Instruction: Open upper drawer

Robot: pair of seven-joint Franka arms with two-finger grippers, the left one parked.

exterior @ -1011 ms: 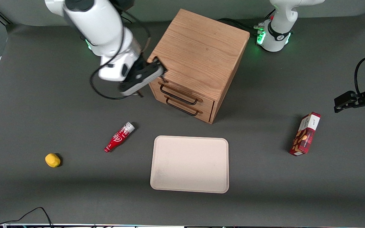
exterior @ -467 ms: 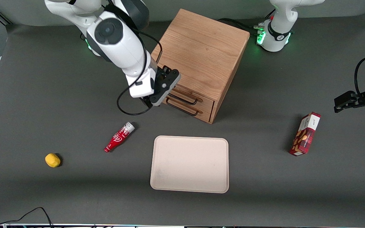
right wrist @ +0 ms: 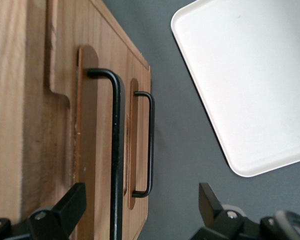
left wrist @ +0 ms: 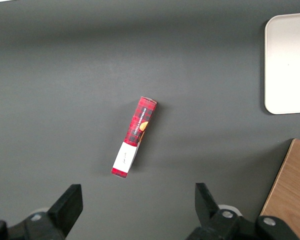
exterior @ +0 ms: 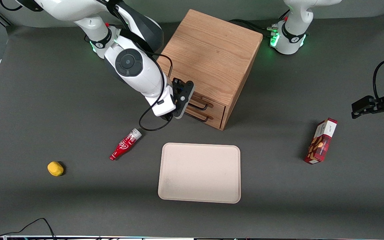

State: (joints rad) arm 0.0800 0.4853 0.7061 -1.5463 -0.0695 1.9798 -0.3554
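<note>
The oak cabinet (exterior: 212, 56) stands in the middle of the table with both drawers shut. The upper drawer (exterior: 216, 106) shows its black wire handle (exterior: 201, 106) just under the cabinet's top. My right gripper (exterior: 182, 100) is right in front of the drawer fronts, at the working arm's end of the handles, and hides that end of them. In the right wrist view the gripper (right wrist: 140, 202) is open and empty. The upper drawer's handle (right wrist: 117, 150) runs between its fingers (right wrist: 65, 205). The lower drawer's handle (right wrist: 150, 145) lies beside it.
A cream tray (exterior: 199, 172) lies nearer the front camera than the cabinet and also shows in the right wrist view (right wrist: 250, 75). A red bottle (exterior: 125, 144) and a yellow lump (exterior: 55, 168) lie toward the working arm's end. A red box (exterior: 321, 140) lies toward the parked arm's end.
My gripper has swung from the cabinet's corner along the drawer fronts, toward the front camera, and turned to face the handles. The drawers have not moved.
</note>
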